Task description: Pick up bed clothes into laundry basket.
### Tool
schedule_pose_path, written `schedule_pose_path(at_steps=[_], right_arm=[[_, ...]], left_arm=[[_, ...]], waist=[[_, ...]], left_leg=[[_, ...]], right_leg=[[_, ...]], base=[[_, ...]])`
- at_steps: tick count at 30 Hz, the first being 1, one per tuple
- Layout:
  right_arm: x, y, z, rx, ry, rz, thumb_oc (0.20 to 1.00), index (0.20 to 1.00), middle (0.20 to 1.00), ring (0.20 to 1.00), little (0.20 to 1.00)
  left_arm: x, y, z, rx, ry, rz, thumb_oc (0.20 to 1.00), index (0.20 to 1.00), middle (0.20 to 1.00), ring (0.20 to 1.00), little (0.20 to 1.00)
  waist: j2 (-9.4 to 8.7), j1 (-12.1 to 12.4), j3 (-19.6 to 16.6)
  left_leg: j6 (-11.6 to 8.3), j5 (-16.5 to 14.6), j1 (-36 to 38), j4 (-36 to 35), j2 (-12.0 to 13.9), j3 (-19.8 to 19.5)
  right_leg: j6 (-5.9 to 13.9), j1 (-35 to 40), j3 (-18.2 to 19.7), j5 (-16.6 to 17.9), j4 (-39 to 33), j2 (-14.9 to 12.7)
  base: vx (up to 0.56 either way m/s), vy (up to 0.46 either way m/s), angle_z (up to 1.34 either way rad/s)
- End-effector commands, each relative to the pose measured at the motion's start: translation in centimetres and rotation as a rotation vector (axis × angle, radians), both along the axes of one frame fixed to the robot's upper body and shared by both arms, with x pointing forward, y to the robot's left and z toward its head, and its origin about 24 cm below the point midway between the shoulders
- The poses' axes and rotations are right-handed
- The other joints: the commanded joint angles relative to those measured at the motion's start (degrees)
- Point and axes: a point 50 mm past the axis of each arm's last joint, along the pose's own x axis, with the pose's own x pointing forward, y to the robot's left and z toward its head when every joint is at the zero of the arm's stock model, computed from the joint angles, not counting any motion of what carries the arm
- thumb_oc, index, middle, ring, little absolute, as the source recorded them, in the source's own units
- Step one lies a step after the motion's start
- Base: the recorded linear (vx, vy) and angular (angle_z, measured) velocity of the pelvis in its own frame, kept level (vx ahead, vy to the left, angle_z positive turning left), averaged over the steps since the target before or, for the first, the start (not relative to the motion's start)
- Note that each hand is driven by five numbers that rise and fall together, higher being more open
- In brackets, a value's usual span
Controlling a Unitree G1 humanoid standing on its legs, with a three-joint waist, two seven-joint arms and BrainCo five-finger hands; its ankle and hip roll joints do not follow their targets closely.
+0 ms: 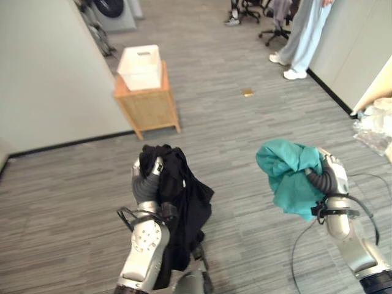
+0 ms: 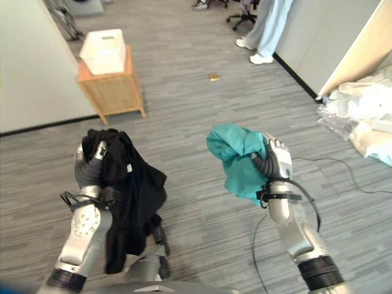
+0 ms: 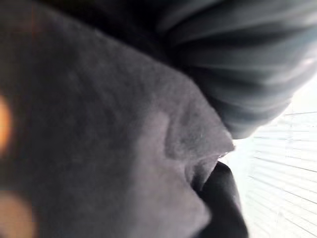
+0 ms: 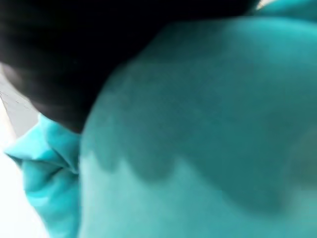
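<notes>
Left robot hand (image 1: 147,180) grips my crumpled black cloth garment (image 1: 184,208); right robot hand (image 1: 327,177) grips bunched teal cloth (image 1: 288,174), both well short of white plastic laundry basket (image 1: 140,66).

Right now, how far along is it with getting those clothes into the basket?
Partway. The picking up looks done: the left hand is closed on a black garment that hangs down, and the right hand is closed on a bunched teal cloth. Both are held up off the floor. Left to do: carry them to the white basket on the wooden stand across the room and drop them in.
</notes>
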Motion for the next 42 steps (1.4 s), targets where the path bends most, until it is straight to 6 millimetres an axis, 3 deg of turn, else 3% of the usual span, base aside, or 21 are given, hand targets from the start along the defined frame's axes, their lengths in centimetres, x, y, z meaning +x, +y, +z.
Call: schedule_pose_path(at_steps=[1, 3, 7, 8, 9, 11, 13, 16, 20, 22, 23, 24, 25, 27, 28, 31, 32, 33, 34, 38, 42], right_arm=[[1.1, -0.2, 5.3, -0.057, -0.257, 0.0, 0.2, 0.2, 0.2, 0.2, 0.2], [1.2, -0.4, 5.8, -0.061, -0.287, -0.014, 0.2, 0.2, 0.2, 0.2, 0.2], [1.2, -0.6, 6.9, -0.067, -0.338, -0.023, 0.2, 0.2, 0.2, 0.2, 0.2], [1.3, -0.8, 7.2, -0.072, -0.348, -0.027, 0.2, 0.2, 0.2, 0.2, 0.2], [1.3, -0.8, 7.3, -0.069, -0.353, -0.028, 0.2, 0.2, 0.2, 0.2, 0.2], [1.3, -0.8, 7.4, -0.064, -0.361, -0.031, 0.2, 0.2, 0.2, 0.2, 0.2], [1.4, -1.0, 7.3, -0.049, -0.36, -0.047, 0.2, 0.2, 0.2, 0.2, 0.2], [1.5, -0.9, 7.1, -0.072, -0.345, -0.048, 0.2, 0.2, 0.2, 0.2, 0.2], [1.0, -1.1, 6.6, -0.092, -0.318, -0.048, 0.2, 0.2, 0.2, 0.2, 0.2], [0.9, -0.9, 6.4, -0.085, -0.311, -0.03, 0.2, 0.2, 0.2, 0.2, 0.2], [1.0, -0.5, 6.7, -0.078, -0.314, -0.009, 0.2, 0.2, 0.2, 0.2, 0.2], [1.1, -0.3, 7.0, -0.071, -0.332, 0.005, 0.2, 0.2, 0.2, 0.2, 0.2], [1.1, -0.3, 7.0, -0.07, -0.333, 0.005, 0.2, 0.2, 0.2, 0.2, 0.2], [1.3, 0.1, 7.4, -0.053, -0.34, 0.029, 0.2, 0.2, 0.2, 0.2, 0.2], [1.4, 0.3, 7.4, -0.044, -0.334, 0.039, 0.2, 0.2, 0.2, 0.2, 0.2], [1.6, 0.6, 7.4, -0.051, -0.324, 0.06, 0.2, 0.2, 0.2, 0.2, 0.2], [1.7, 1.0, 7.9, -0.063, -0.335, 0.089, 0.2, 0.2, 0.2, 0.2, 0.2], [1.7, 1.1, 8.0, -0.065, -0.338, 0.094, 0.2, 0.2, 0.2, 0.2, 0.2], [1.7, 0.9, 8.0, -0.073, -0.333, 0.09, 0.2, 0.2, 0.2, 0.2, 0.2], [1.5, 0.8, 7.7, -0.069, -0.313, 0.095, 0.2, 0.2, 0.2, 0.2, 0.2], [1.5, 1.0, 7.0, -0.074, -0.261, 0.113, 0.2, 0.2, 0.2, 0.2, 0.2]], left_arm=[[0.6, -1.4, 3.7, 0.055, -0.203, -0.023, 0.2, 0.2, 0.2, 0.2, 0.2], [0.9, -1.6, 4.0, 0.095, -0.21, -0.022, 0.2, 0.2, 0.2, 0.2, 0.2], [1.5, -2.1, 4.8, 0.093, -0.249, -0.022, 0.2, 0.2, 0.2, 0.2, 0.2], [1.5, -1.9, 5.0, 0.099, -0.26, -0.008, 0.2, 0.2, 0.2, 0.2, 0.2], [1.4, -1.8, 5.1, 0.106, -0.264, -0.002, 0.2, 0.2, 0.2, 0.2, 0.2], [1.3, -1.9, 5.0, 0.109, -0.265, 0.005, 0.2, 0.2, 0.2, 0.2, 0.2], [1.2, -1.4, 5.0, 0.107, -0.267, 0.032, 0.2, 0.2, 0.2, 0.2, 0.2], [1.3, -1.2, 4.7, 0.099, -0.257, 0.051, 0.2, 0.2, 0.2, 0.2, 0.2], [1.2, -1.7, 4.1, 0.083, -0.231, 0.022, 0.2, 0.2, 0.2, 0.2, 0.2], [1.0, -1.8, 3.5, 0.045, -0.207, 0.016, 0.2, 0.2, 0.2, 0.2, 0.2], [1.0, -1.9, 3.3, 0.011, -0.201, 0.002, 0.2, 0.2, 0.2, 0.2, 0.2], [0.9, -1.7, 3.2, 0.014, -0.2, 0.005, 0.2, 0.2, 0.2, 0.2, 0.2], [1.0, -1.7, 3.3, 0.015, -0.201, 0.006, 0.2, 0.2, 0.2, 0.2, 0.2], [0.5, -1.5, 3.1, 0.024, -0.194, -0.001, 0.2, 0.2, 0.2, 0.2, 0.2], [0.4, -1.3, 2.9, 0.018, -0.186, 0.005, 0.2, 0.2, 0.2, 0.2, 0.2], [-0.1, -0.9, 2.6, 0.022, -0.173, 0.021, 0.2, 0.2, 0.2, 0.2, 0.2], [-0.4, -0.7, 2.6, 0.024, -0.177, 0.029, 0.2, 0.2, 0.2, 0.2, 0.2], [-0.5, -0.6, 2.6, 0.012, -0.179, 0.031, 0.2, 0.2, 0.2, 0.2, 0.2], [-0.6, -0.7, 2.6, -0.009, -0.179, 0.025, 0.2, 0.2, 0.2, 0.2, 0.2], [-0.6, -0.7, 2.7, -0.022, -0.176, 0.024, 0.2, 0.2, 0.2, 0.2, 0.2], [-0.5, -0.7, 3.5, -0.051, -0.207, 0.005, 0.2, 0.2, 0.2, 0.2, 0.2]], waist=[[1.18, -1.9, -2.2], [1.81, -3.6, -1.8], [3.6, -6.7, -0.1], [3.78, -8.2, 0.7], [3.73, -8.9, 0.7], [3.32, -9.8, 0.4], [2.88, -11.1, 0.4], [3.6, -12.6, 0.5], [3.04, -13.5, -0.2], [3.47, -13.8, -0.4], [2.28, -13.0, 1.1], [1.14, -12.3, 1.4], [1.02, -12.3, 1.4], [-1.02, -10.1, 2.0], [-0.67, -9.6, 1.7], [0.12, -8.4, 1.3], [0.74, -7.5, 1.1], [1.12, -7.2, 0.8], [1.64, -7.0, 0.6], [1.21, -7.4, 0.6], [2.81, -7.3, -1.5]], left_leg=[[0.05, 0.2, 7.3, -7.2, -0.9, -2.9], [1.21, -2.5, 10.4, -7.2, -1.7, -3.4], [1.33, -5.7, 14.4, -7.2, -2.6, -6.7], [0.88, -7.8, 17.0, -7.2, -3.4, -8.4], [0.53, -8.6, 17.9, -7.2, -3.5, -9.2], [0.33, -10.4, 20.1, -7.2, -4.5, -10.5], [-0.53, -13.4, 23.4, -7.2, -5.5, -12.7], [-1.25, -17.4, 28.6, -7.2, -5.7, -14.7], [-1.57, -21.3, 33.0, -2.9, -6.8, -17.0], [-5.15, -15.9, 30.1, 11.9, -4.8, -16.1], [-8.57, -5.9, 22.5, 30.6, 0.7, -11.9], [-9.98, -3.2, 18.4, 39.2, 2.3, -9.6], [-9.91, -3.1, 18.0, 39.5, 2.3, -9.7], [-9.37, -4.3, 10.0, 44.3, 7.9, -1.2], [-8.74, -5.3, 8.9, 39.4, 8.8, 0.4], [-7.09, -5.8, 7.6, 26.5, 6.2, 1.3], [-5.88, -4.3, 8.2, 11.7, 3.9, 2.2], [-6.6, -3.7, 7.9, 8.3, 4.4, 1.9], [-6.9, 0.3, 8.6, -1.4, 5.5, 4.2], [-7.21, 1.1, 7.0, -6.8, 6.9, 4.7], [-7.78, 4.1, 8.1, -7.2, 8.2, 5.4]], right_leg=[[4.61, -3.6, -3.6, 15.3, 17.4, 1.6], [5.34, -8.9, -2.3, 19.7, 24.2, 0.7], [2.1, -17.5, -2.8, 12.1, 22.8, 1.4], [0.78, -19.7, -4.0, 7.2, 15.0, 2.1], [0.17, -19.5, -4.3, 7.2, 8.5, 3.1], [-0.11, -20.9, -2.0, 7.7, 2.0, 5.1], [1.37, -25.5, -0.3, 12.7, -10.0, 6.3], [2.59, -30.2, -0.9, 14.6, -12.3, 5.6], [1.21, -26.0, -0.5, 16.3, -11.7, 5.4], [-0.21, -21.8, -2.8, 17.0, -11.0, 5.2], [-3.13, -16.6, -4.1, 15.8, -11.6, 5.3], [-4.75, -14.1, -4.9, 14.5, -12.6, 5.4], [-4.82, -14.4, -4.9, 14.7, -12.6, 5.3], [-6.81, -9.0, -4.6, 11.1, -12.7, 5.6], [-6.93, -7.7, -4.8, 9.6, -12.7, 6.4], [-6.15, -5.7, -3.8, 7.7, -12.7, 7.0], [-5.28, -3.0, -3.3, 5.6, -12.7, 6.8], [-4.88, -1.8, -3.1, 4.6, -12.7, 7.3], [-4.43, 0.5, -4.1, 3.3, -12.7, 7.6], [-3.54, 3.9, -5.9, 1.6, -12.7, 6.6], [-2.28, 7.1, -4.5, -0.3, -11.8, 6.0]], base=[[0.65, 0.193, -0.32], [0.55, 0.15, 0.6], [0.39, 0.028, 0.9], [0.6, -0.126, 1.03], [0.45, -0.12, 0.81], [0.46, -0.127, 1.07], [0.63, -0.175, 0.82], [0.62, -0.188, 0.62], [0.48, -0.198, 0.77], [0.53, -0.413, 0.5], [0.42, -0.536, 0.24], [0.29, -0.412, 0.15], [0.24, -0.303, 0.11], [0.5, -0.324, -0.22], [0.59, -0.19, -0.42], [0.34, 0.046, -0.55], [0.6, 0.16, -0.76], [0.73, 0.165, -0.5], [0.43, 0.067, -0.31], [0.46, 0.07, -0.19], [0.41, 0.08, 0.09]])
